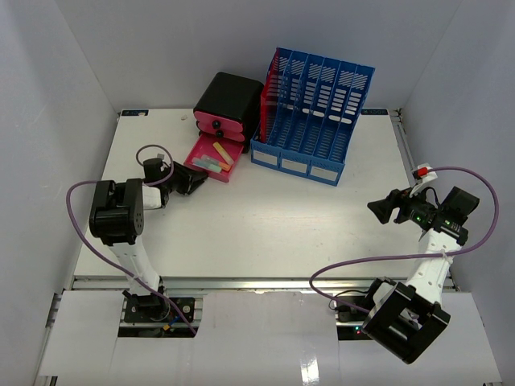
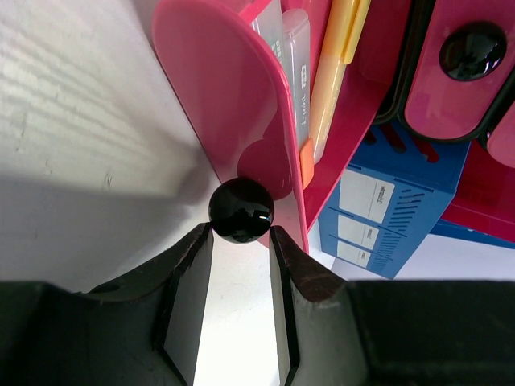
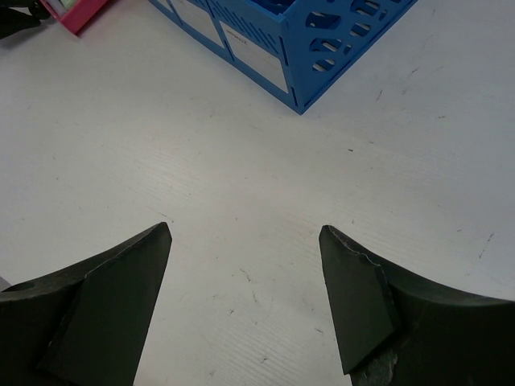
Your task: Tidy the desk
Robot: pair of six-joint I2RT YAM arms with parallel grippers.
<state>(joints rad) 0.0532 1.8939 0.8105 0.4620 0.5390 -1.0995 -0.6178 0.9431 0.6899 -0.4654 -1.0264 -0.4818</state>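
Note:
The white desk [image 1: 265, 217] holds a black drawer unit [image 1: 228, 100] at the back, with its lowest pink drawer [image 1: 211, 161] pulled out. Several pens [image 1: 216, 158] lie in the drawer. My left gripper [image 1: 193, 178] is at the drawer's front. In the left wrist view the left gripper [image 2: 241, 229] is closed on the drawer's round black knob [image 2: 241, 211], one fingertip touching each side. The pens [image 2: 334, 72] show behind the pink front panel [image 2: 225, 104]. My right gripper [image 1: 376, 211] hovers open and empty over bare desk [image 3: 241, 161] at the right.
A blue file rack [image 1: 314, 112] with several slots stands at the back, right of the drawer unit; it also shows in the right wrist view [image 3: 265, 40]. A second pink drawer with a black knob [image 2: 473, 50] sits above the open one. Grey walls surround the desk.

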